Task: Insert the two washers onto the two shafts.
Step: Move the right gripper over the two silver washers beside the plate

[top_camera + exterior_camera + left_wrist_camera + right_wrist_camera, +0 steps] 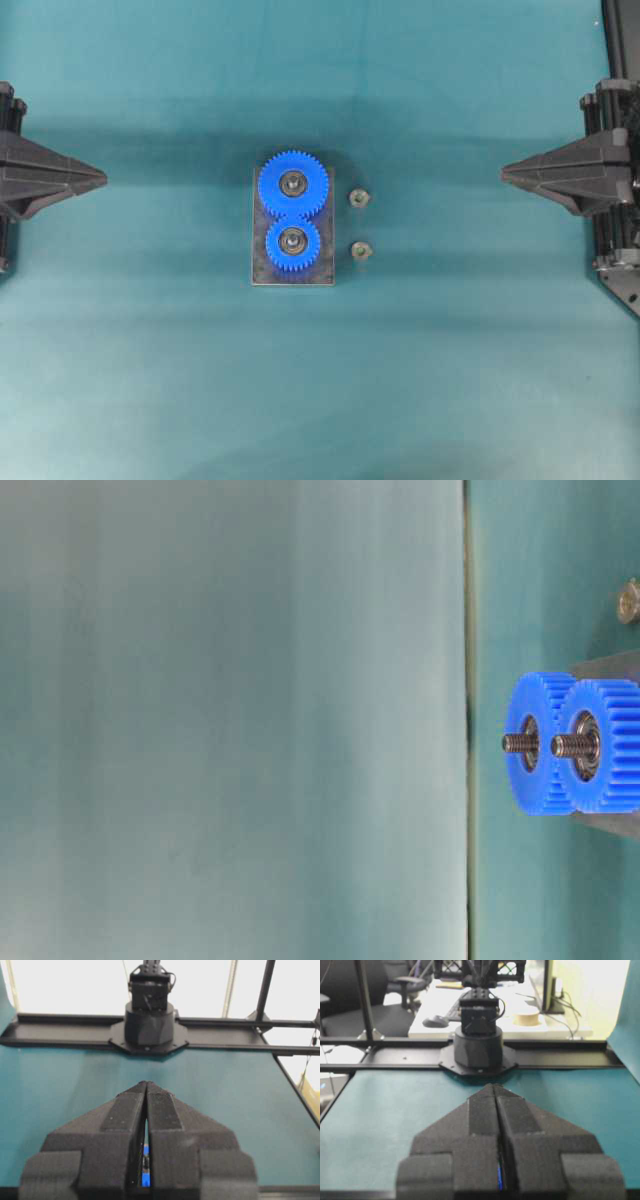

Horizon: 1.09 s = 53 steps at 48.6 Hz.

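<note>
Two blue gears [293, 212] sit on a grey base plate [262, 270] mid-table, each with a threaded shaft [293, 183] through its hub. The shafts also show in the table-level view [570, 745]. Two small metal nuts lie on the mat to the plate's right, one farther [359, 198] and one nearer [361, 250]; one shows in the table-level view [628, 600]. My left gripper [100, 178] is shut and empty at the far left. My right gripper [506, 173] is shut and empty at the far right. The wrist views show the left jaws [146, 1083] and right jaws [494, 1085] pressed together.
The teal mat [320, 380] covers the table. Each wrist view looks across it to the opposite arm's black base, one in the left wrist view [149, 1020] and one in the right wrist view [479, 1035], mounted on a black rail. A black frame post [622, 40] stands at the top right.
</note>
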Available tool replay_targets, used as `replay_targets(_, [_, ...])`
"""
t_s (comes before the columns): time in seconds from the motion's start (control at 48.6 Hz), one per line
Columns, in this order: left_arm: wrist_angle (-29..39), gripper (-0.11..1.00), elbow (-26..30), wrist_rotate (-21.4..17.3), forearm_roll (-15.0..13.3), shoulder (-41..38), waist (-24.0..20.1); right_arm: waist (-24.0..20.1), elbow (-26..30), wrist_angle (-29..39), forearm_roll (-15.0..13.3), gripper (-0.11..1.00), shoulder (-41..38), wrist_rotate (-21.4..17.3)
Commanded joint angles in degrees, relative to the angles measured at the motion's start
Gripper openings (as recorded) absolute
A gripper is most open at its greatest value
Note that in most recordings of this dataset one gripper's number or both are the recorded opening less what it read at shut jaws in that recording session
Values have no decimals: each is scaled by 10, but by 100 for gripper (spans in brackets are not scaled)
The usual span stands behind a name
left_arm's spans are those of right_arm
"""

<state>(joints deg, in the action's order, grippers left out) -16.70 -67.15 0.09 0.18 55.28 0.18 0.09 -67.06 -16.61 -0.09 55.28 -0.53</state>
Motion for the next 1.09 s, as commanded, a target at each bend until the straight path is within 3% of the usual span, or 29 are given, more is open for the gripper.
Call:
replay_targets(0.0, [-12,0,-27,17,4,1,23,8,3,-4,4,1,-2,-1])
replay_targets(0.123, [-14,0,-24,42,4,9,30,39,9,60,44,1,1,-11])
replay_targets(0.206, [11,0,-8,44,6,7,29,60,17,124,50,2,-2,-15])
replay_targets(0.494, [229,0,50,37,9,-25,28,112,69,299,54,2,-75,-17])
replay_targets(0.782, [277,0,67,9,9,-25,6,123,121,365,47,1,-221,-21])
replay_targets(1.07, [279,0,76,4,10,-51,-4,130,186,367,39,1,-388,-10])
